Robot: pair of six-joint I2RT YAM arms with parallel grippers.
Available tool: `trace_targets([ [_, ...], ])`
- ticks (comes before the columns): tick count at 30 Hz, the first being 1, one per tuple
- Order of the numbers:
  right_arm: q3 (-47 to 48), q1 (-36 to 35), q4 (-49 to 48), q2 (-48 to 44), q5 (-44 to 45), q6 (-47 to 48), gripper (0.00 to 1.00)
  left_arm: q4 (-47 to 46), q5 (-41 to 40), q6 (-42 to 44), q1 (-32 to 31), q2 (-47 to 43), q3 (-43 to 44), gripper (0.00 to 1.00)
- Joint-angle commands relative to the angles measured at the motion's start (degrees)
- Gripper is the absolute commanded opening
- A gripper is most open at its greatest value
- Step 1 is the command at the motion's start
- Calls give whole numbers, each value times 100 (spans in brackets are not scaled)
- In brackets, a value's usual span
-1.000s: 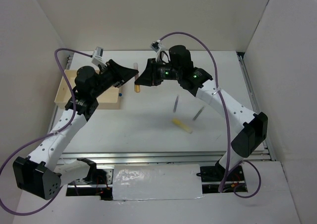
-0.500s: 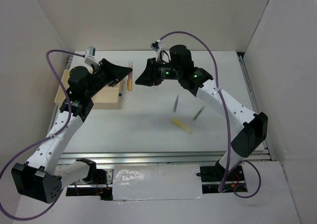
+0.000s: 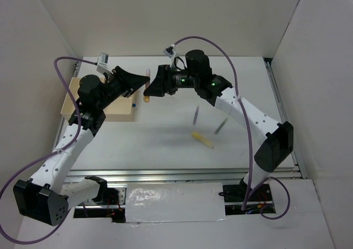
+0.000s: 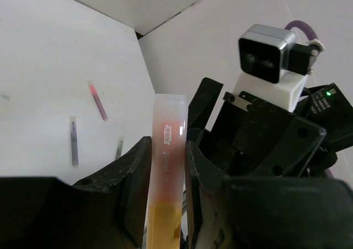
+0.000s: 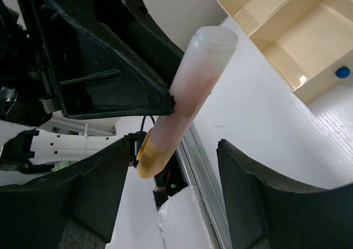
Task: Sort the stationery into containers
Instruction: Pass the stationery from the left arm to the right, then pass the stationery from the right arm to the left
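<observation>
Pink-tinted clear cap over a yellow barrel: note highlighter (image 4: 168, 122) pinched between the fingers of left gripper (image 4: 167, 145), jaws narrowed onto it near mid-length, cap end jutting ahead of the fingertips, held off the table. Note right gripper (image 5: 175, 150) gaping wide, one finger either side of the yellow end, touching nothing, holding nothing. Read as hand-over between arms, carry to container in hand. Locate tray (image 3: 118, 114) behind and below left gripper, under its wrist. Next move probably calls for closing right gripper on the highlighter, then opening left gripper to let go. Locate grey pen (image 3: 195, 115) and yellow marker (image 3: 202, 139) on table, well apart from both grippers. Find print along highlighter cap, too small to read; no brand legible
</observation>
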State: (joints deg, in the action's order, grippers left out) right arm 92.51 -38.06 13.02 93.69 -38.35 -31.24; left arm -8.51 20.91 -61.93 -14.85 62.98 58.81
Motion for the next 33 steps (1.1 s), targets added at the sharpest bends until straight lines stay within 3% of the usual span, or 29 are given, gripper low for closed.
trace_targets([
  [1, 294, -52, -484, 149, -208, -259, 71, -511, 115, -135, -44, 12, 26, 16],
  [7, 426, -70, -388, 386, 108, -294, 58, -616, 151, -170, -79, 65, 26, 17],
  [13, 400, -43, -370, 317, 143, -137, 26, -476, 151, -47, -79, -5, -27, 20],
  [14, 382, -43, -353, 299, 161, -110, 15, -450, 142, -30, -88, -14, -53, 22],
  [16, 286, 9, -317, 203, 135, -22, 6, -371, 133, 32, -44, -84, -115, 34],
  [17, 250, 36, -300, 176, 117, 21, 0, -327, 142, 41, -18, -93, -150, 50],
  [20, 75, 158, -203, -8, -14, 241, 0, 15, 89, 303, 252, -207, -141, 78],
  [22, -74, 299, -98, -175, -224, 477, 0, 244, 194, 505, 456, -286, -150, 86],
  [25, -189, 492, 270, -412, -418, 1056, 0, 692, 553, 1453, 1000, -435, -27, 91],
  [26, -189, 528, 428, -448, -463, 1259, 0, 719, 833, 2352, 1306, -514, 77, 91],
  [27, -120, 554, 813, -483, -533, 1679, 0, 763, 1671, 2988, 1457, -541, 148, 91],
  [28, -76, 589, 1025, -492, -751, 1883, 0, 1051, 2219, 4430, 1720, -576, 340, 87],
  [30, 82, 651, 1685, -431, -989, 2348, 0, 1709, 3178, 6062, 1705, -716, 552, 78],
  [31, 109, 686, 1843, -396, -1121, 2447, 0, 2591, 3278, 7871, 1618, -795, 692, 75],
  [33, 170, 695, 2257, -308, -1560, 2657, 0, 3431, 3254, 9411, 1223, -1068, 729, 75],
])
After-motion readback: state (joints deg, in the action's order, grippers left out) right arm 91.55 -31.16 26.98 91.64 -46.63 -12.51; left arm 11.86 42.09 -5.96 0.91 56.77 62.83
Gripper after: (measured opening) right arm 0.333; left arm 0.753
